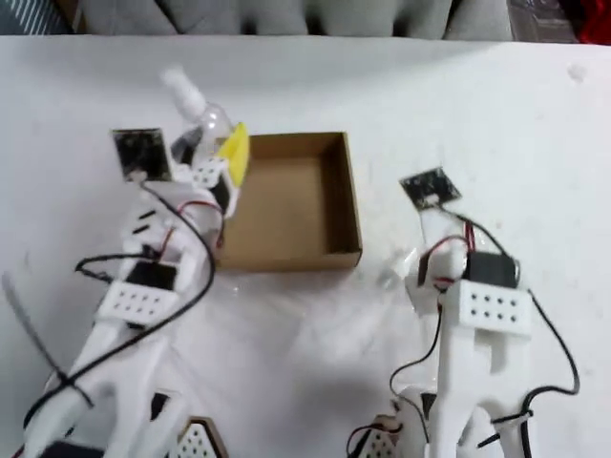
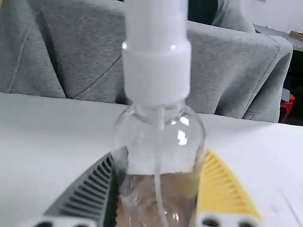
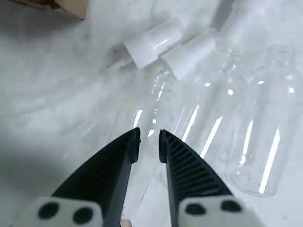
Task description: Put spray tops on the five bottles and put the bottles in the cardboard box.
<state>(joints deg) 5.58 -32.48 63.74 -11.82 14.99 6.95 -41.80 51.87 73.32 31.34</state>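
Observation:
My left gripper (image 2: 161,163) is shut on a clear bottle (image 2: 158,142) that carries a white spray top (image 2: 156,61), held between a grey and a yellow finger. In the high view this bottle (image 1: 206,124) hangs tilted just past the far left corner of the cardboard box (image 1: 286,205). My right gripper (image 3: 149,142) hovers low over several clear bottles (image 3: 255,127) lying on the table; its black fingers leave only a narrow slit with nothing in it. Two white spray tops (image 3: 154,42) lie loose by the lying bottles.
The box stands open in the middle of the white table (image 1: 477,105). The right arm (image 1: 477,301) stands to the right of the box, and faint clear bottles (image 1: 391,272) lie beside it. A grey sofa (image 2: 61,52) runs along the table's far edge.

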